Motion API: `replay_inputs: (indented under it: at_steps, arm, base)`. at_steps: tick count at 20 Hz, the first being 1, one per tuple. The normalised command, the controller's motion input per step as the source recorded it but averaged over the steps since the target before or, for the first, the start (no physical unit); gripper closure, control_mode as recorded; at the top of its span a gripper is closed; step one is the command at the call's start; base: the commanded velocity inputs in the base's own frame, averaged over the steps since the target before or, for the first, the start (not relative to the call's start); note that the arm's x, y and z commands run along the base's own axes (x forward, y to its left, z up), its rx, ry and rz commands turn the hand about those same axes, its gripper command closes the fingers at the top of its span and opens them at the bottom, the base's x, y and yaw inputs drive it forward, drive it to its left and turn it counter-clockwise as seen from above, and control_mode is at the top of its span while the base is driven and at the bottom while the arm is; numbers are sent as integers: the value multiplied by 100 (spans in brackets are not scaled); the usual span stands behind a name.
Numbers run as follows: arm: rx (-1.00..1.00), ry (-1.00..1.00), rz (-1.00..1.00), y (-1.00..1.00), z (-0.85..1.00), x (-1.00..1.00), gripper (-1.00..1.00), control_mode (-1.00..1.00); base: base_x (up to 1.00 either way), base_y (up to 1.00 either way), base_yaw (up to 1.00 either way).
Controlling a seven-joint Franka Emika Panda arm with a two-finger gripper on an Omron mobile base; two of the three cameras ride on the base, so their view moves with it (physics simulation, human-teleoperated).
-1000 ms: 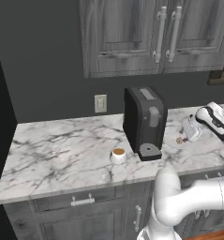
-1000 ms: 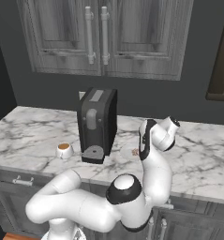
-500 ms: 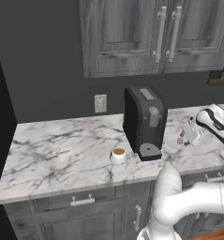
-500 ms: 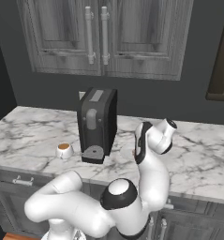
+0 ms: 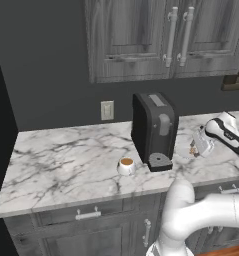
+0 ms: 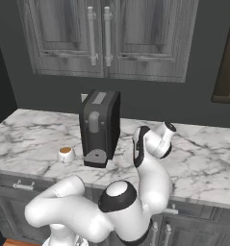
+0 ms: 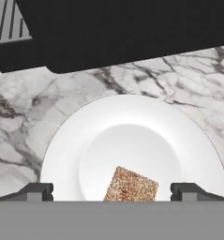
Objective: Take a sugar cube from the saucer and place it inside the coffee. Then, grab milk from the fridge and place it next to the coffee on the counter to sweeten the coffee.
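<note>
The saucer (image 7: 132,145) is a white plate on the marble counter (image 7: 19,117), and a brown sugar cube (image 7: 130,185) lies on its near part. My gripper (image 7: 113,193) hangs open above it, one fingertip on each side of the cube and well apart from it. From the left base view, the gripper (image 5: 198,145) points down at the saucer (image 5: 183,151), right of the coffee machine. The coffee (image 5: 126,165), a small white cup with brown liquid, stands left of the machine's base, and the right base view shows the coffee (image 6: 65,153) too. The milk is out of view.
The tall black coffee machine (image 5: 153,130) stands between cup and saucer, close to my hand; its dark body (image 7: 123,33) spans the top of the hand view. Grey cabinets (image 5: 171,40) hang above. The black fridge (image 5: 0,150) borders the counter's left end.
The hand has shifted slightly toward the coffee machine and settled over the saucer. The jaws stay wide open. Cup and saucer have not moved.
</note>
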Motion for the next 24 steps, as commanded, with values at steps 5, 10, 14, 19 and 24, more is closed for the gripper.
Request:
replay_inputs:
  at_steps: [5,10,14,19,24]
  arm:
    - [-1,0,0,0,0,0,-100,-100]
    - [0,0,0,-6,0,3,-100,-100]
    - [0,0,0,-9,-1,8,-100,-100]
    - [0,3,0,-4,-1,9,-100,-100]
    - [-2,11,0,0,-16,10,100,-100]
  base:
    - [0,0,0]
    - [0,0,0]
    - [0,0,0]
    - [0,0,0]
    - [0,0,0]
